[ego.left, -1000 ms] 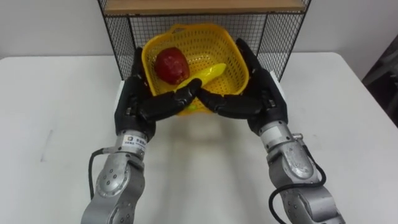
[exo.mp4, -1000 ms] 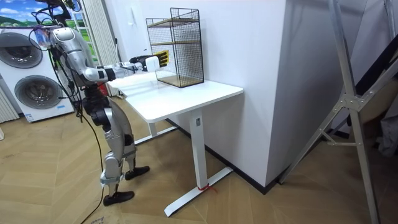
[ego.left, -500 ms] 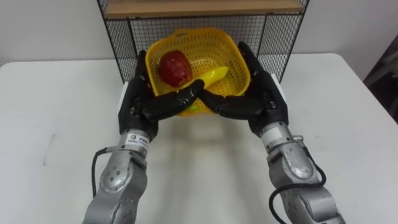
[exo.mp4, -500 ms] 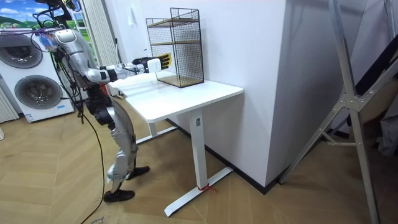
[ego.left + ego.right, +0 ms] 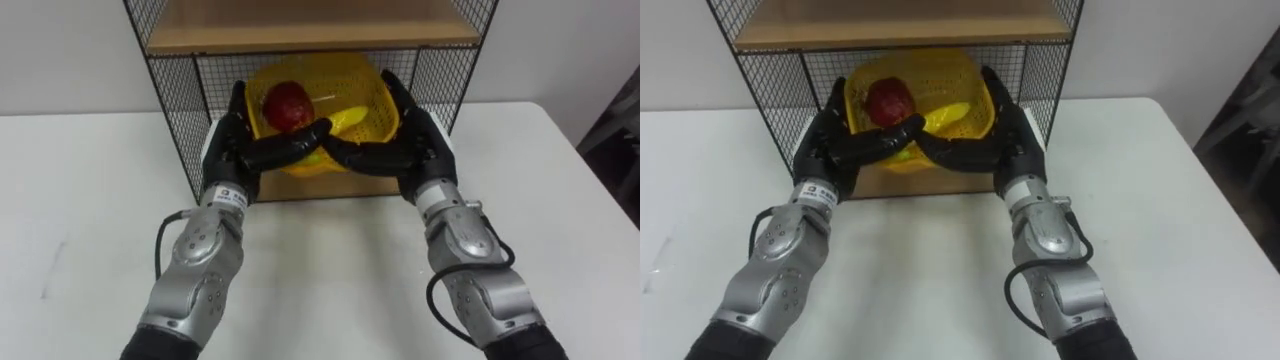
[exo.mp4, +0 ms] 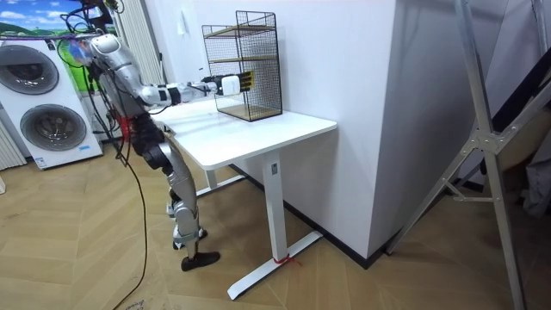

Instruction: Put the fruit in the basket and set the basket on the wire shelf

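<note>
At the wire shelf's (image 5: 168, 105) front edge, the yellow basket (image 5: 352, 88) is squeezed level between the straight-fingered left hand (image 5: 234, 156) and right hand (image 5: 421, 156), likely to prevent spills.

- A yellow plastic basket (image 5: 352, 84) sits inside the lower compartment of a black wire shelf (image 5: 170, 110), under its wooden upper board (image 5: 300, 25)
- The left hand (image 5: 232, 150) presses flat against the basket's left side, with its fingers straight
- The right hand (image 5: 420, 150) presses against the basket's right side in the same way
- The two thumbs reach toward each other across the basket's near wall, their tips almost meeting
- A red fruit (image 5: 287, 103) lies in the basket's left half, with a banana (image 5: 345, 118) just beside it on the right
- A wooden bottom board (image 5: 300, 186) shows below the hands; whether the basket rests on it cannot be told
- The shelf stands on a white table (image 5: 80, 220), and both forearms stretch over the tabletop
</note>
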You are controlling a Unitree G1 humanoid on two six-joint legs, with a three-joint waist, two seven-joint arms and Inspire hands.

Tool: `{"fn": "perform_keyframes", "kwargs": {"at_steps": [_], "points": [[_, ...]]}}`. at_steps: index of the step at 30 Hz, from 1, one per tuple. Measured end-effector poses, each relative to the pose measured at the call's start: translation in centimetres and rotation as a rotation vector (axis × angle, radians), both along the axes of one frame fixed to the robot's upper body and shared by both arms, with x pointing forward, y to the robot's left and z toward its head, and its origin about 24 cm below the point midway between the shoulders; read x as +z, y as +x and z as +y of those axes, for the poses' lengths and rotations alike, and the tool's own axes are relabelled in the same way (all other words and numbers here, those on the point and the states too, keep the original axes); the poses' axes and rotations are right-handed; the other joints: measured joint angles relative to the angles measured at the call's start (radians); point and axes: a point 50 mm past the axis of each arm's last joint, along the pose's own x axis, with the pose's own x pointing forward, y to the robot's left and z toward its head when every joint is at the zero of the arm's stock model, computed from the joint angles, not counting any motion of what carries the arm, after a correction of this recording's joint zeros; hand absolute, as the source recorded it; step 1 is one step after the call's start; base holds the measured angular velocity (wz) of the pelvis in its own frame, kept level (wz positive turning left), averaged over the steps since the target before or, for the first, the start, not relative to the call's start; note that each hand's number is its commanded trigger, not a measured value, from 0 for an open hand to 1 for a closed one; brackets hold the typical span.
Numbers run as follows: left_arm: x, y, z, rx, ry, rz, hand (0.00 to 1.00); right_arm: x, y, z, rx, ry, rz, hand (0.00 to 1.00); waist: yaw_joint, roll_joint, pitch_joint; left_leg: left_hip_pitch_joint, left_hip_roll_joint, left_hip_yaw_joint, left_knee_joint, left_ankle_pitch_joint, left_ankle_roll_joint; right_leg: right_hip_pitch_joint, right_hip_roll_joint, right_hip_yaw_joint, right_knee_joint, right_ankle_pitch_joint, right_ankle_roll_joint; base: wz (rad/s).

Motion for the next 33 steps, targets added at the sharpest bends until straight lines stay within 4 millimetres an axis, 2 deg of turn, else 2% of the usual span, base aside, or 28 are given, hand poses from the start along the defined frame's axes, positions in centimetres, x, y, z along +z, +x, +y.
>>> {"fn": "perform_keyframes", "kwargs": {"at_steps": [1, 3, 5, 9, 13, 19, 27, 33], "points": [[0.0, 0.1, -0.1, -0.003, 0.002, 0.004, 0.00, 0.0, 0.0, 0.0, -0.004, -0.001, 0.001, 0.00, 0.001, 0.000, -0.0002, 0.010, 0.001, 0.003, -0.015, -0.001, -0.001, 0.007, 0.002, 0.001, -0.012, 0.005, -0.008, -0.10], [-0.1, 0.2, 0.0, -0.003, 0.005, 0.022, 0.00, -0.2, 0.0, -0.1, -0.011, -0.004, 0.016, 0.00, 0.001, 0.002, -0.0013, 0.016, 0.003, 0.004, -0.028, -0.002, -0.003, 0.012, 0.003, 0.003, -0.019, 0.010, -0.010, -0.04], [-0.6, 0.2, 0.0, -0.004, 0.005, 0.061, 0.00, -0.5, 0.1, -0.2, -0.009, -0.016, 0.045, 0.00, 0.001, 0.002, -0.0014, 0.022, 0.003, 0.005, -0.035, -0.002, -0.004, 0.012, 0.002, 0.010, -0.019, 0.006, -0.009, 0.00], [-1.7, 0.4, 0.1, -0.012, 0.003, 0.154, 0.00, -1.4, 1.0, 0.0, -0.020, -0.045, 0.140, 0.00, -0.001, 0.003, -0.0021, 0.025, 0.005, 0.013, -0.048, -0.004, -0.007, 0.011, 0.002, -0.001, -0.022, 0.000, -0.009, 0.00], [-2.0, 1.3, -0.1, -0.022, 0.028, 0.204, 0.00, -1.6, 1.8, 0.0, -0.032, -0.067, 0.176, 0.00, 0.000, 0.006, -0.0037, 0.028, 0.005, 0.013, -0.052, -0.005, -0.007, 0.018, 0.001, -0.002, -0.032, 0.001, -0.009, 0.01], [-2.8, 1.3, 0.1, -0.023, 0.045, 0.257, 0.00, -2.6, 1.6, 0.2, -0.040, -0.077, 0.234, 0.00, -0.001, 0.020, -0.0101, 0.051, 0.005, 0.016, -0.067, -0.005, -0.007, 0.038, 0.001, -0.002, -0.033, 0.001, -0.009, 0.00], [-3.4, 1.2, 0.5, -0.016, 0.059, 0.289, 0.00, -3.8, 1.6, 0.3, -0.031, -0.069, 0.292, 0.00, -0.021, 0.022, -0.0095, 0.064, 0.005, 0.019, -0.059, -0.004, -0.008, 0.056, 0.000, -0.002, -0.033, -0.002, -0.010, 0.00], [-4.3, 0.9, 0.6, -0.009, 0.067, 0.334, 0.00, -5.1, 1.2, 0.4, -0.014, -0.072, 0.356, 0.00, -0.019, 0.023, -0.0081, 0.073, 0.005, 0.016, -0.062, -0.004, -0.008, 0.067, 0.000, -0.005, -0.034, -0.004, -0.010, 0.03]]}}
